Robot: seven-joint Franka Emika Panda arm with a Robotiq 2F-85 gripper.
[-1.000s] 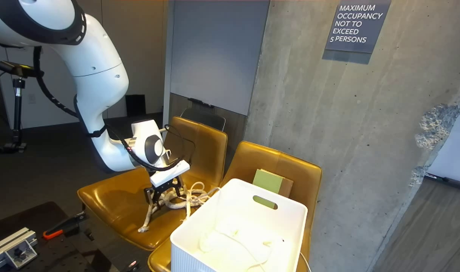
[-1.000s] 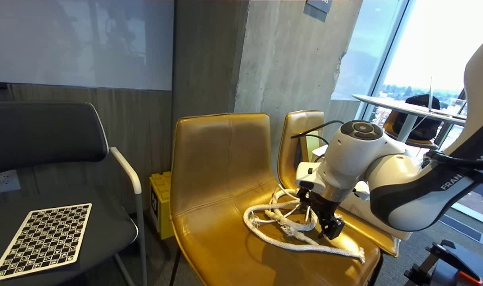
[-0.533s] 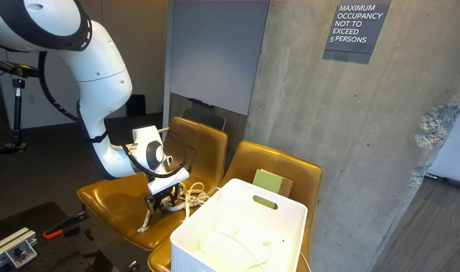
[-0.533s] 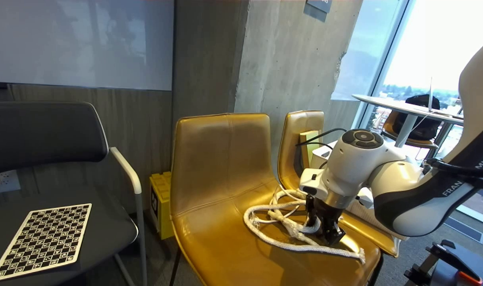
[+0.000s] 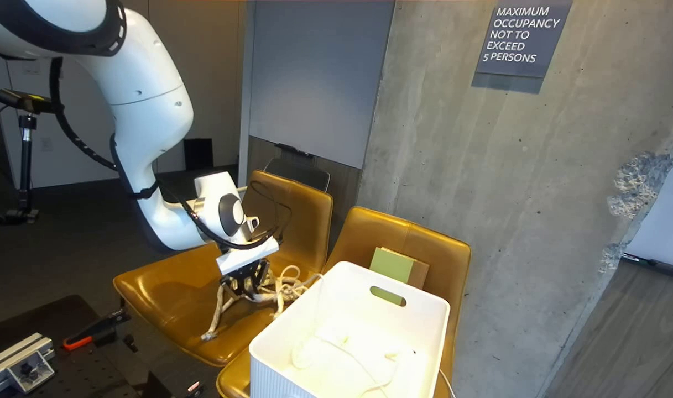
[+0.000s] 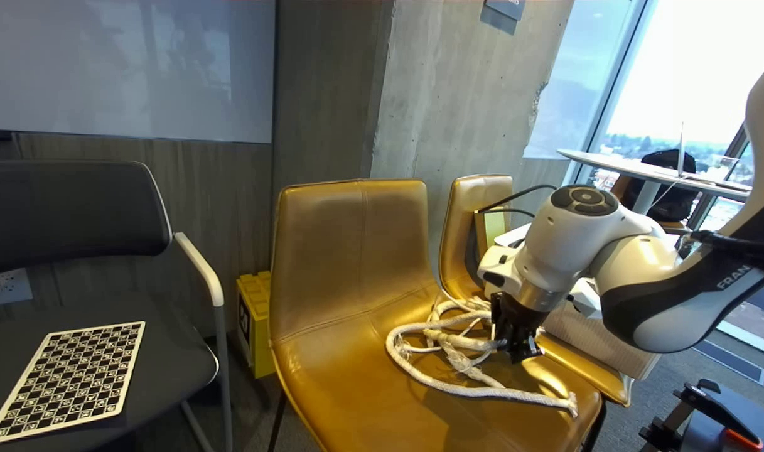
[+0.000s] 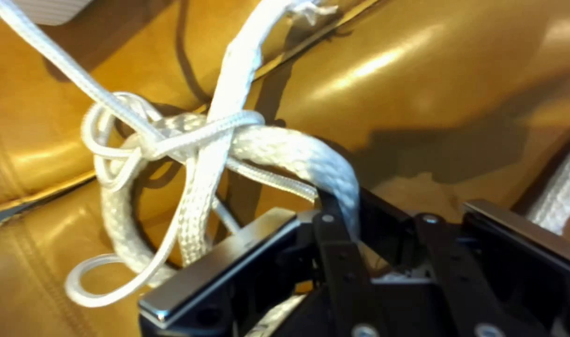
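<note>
A thick white rope (image 6: 419, 380) lies in loops on the tan chair seat (image 6: 356, 408). Its loops are bound with a thinner white cord (image 7: 78, 75), which runs off toward the top left of the wrist view. My gripper (image 7: 348, 210) is shut on a bend of the rope, which enters between the dark fingers; their very tips are partly hidden by it. In both exterior views the gripper (image 5: 246, 292) stays low over the seat, and one loose rope end (image 5: 210, 335) rests near the seat's front edge.
A white bin (image 5: 444, 309) with pale cord inside stands on the neighbouring tan chair, close beside the gripper. Behind it a green book-like object (image 5: 391, 265) leans on the backrest. A black chair (image 6: 168, 376) carries a checkered board (image 6: 74, 376). A dark bench (image 5: 87, 365) holds tools.
The jaws have gone from open to shut on the rope. The gripper first dipped toward the seat, then came back to about the same height.
</note>
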